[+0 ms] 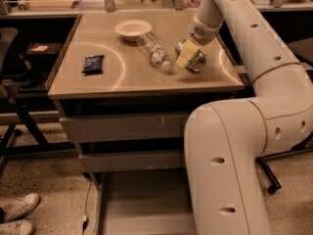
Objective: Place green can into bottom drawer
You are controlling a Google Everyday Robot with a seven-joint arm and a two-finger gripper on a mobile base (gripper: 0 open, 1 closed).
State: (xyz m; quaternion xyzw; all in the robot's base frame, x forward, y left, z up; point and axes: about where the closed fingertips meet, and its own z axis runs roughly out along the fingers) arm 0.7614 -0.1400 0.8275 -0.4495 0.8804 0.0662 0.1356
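The green can lies on its side at the right of the tan cabinet top, between the open pale fingers of my gripper. The gripper comes down from the upper right and is still open around the can, which sits just above or on the surface, with its shadow below it. The bottom drawer is pulled open at the foot of the cabinet, its flat grey floor showing. My arm's large white link covers its right part.
A clear water bottle lies just left of the can. A white bowl stands behind it and a dark snack packet lies at the left. Two upper drawers are shut. White shoes show at bottom left.
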